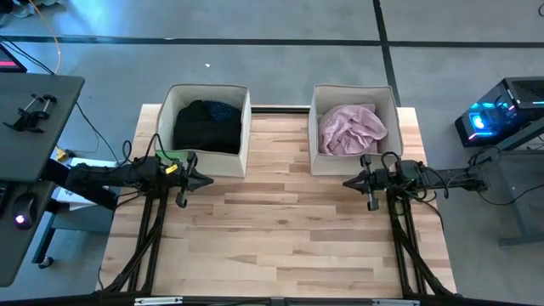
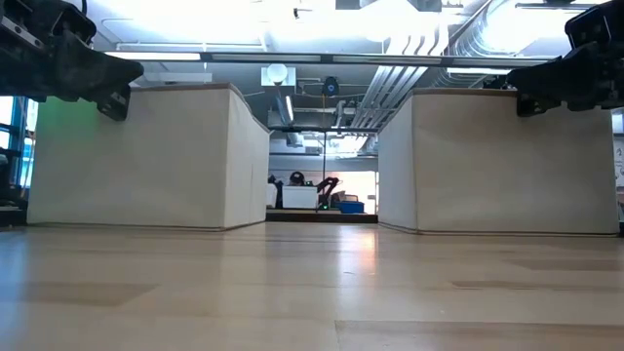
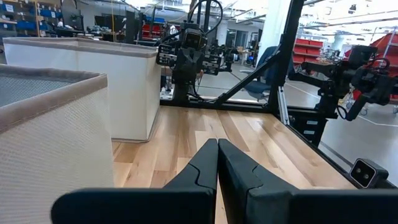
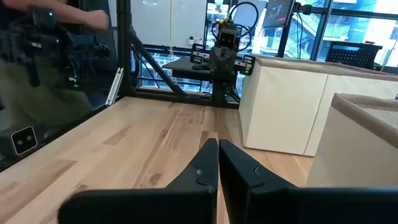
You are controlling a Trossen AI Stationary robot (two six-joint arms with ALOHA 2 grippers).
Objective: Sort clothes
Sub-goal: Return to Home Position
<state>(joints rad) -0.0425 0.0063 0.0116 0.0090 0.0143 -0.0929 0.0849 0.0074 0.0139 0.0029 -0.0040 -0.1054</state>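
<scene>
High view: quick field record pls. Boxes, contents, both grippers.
left box: holds black garment
right box: holds pale pink shirt
table: wooden, no clothes seen outside the boxes
left gripper: shut, empty, over the table by the left box's near wall
right gripper: shut, empty, over the table by the right box's near wall

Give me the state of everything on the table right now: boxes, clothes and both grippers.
left fabric box: upright, open-topped, holding clothes.
dark clothes: bunched inside the left fabric box.
right fabric box: upright, open-topped, holding one garment.
pale pink shirt: crumpled inside the right fabric box.
left gripper: shut, empty, above the table by the left fabric box.
right gripper: shut, empty, by the right fabric box.
</scene>
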